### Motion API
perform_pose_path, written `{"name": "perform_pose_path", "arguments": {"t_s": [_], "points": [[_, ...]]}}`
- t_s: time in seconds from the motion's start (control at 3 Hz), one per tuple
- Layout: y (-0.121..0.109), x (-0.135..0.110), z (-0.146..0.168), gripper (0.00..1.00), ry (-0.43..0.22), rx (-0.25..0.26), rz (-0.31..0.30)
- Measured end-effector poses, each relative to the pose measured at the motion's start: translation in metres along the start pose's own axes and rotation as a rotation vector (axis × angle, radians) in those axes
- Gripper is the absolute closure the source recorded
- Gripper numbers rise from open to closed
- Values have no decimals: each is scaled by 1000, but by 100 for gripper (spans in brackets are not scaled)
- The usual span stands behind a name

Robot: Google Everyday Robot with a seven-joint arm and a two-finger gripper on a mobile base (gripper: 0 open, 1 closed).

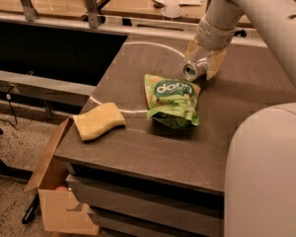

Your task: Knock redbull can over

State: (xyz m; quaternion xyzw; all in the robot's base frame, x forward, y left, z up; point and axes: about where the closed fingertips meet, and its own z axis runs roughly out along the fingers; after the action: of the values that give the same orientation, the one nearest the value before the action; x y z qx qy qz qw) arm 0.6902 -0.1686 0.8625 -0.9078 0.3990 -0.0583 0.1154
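Gripper, camera view: over far right of table, tan fingers either side of redbull can, letting go of it. Can tipped steeply, shiny top facing camera; tilt from how gripper held it. Green snack bag just below gripper, near can. Yellow sponge well left.

Dark brown desk carries one slim silvery metal can, one green crinkled snack bag, one yellow rectangular sponge. One end effector, at the can. One brown cardboard box on the floor.
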Motion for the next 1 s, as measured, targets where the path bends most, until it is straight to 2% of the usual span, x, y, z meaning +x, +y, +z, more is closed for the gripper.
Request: {"name": "perform_pose_path", "arguments": {"t_s": [0.33,0.67,1.0], "points": [[2,-1,5,0,-15,-3,10],[2,0,-19,0,-50,146,97],[10,13,-74,0,-36,362,196]]}}
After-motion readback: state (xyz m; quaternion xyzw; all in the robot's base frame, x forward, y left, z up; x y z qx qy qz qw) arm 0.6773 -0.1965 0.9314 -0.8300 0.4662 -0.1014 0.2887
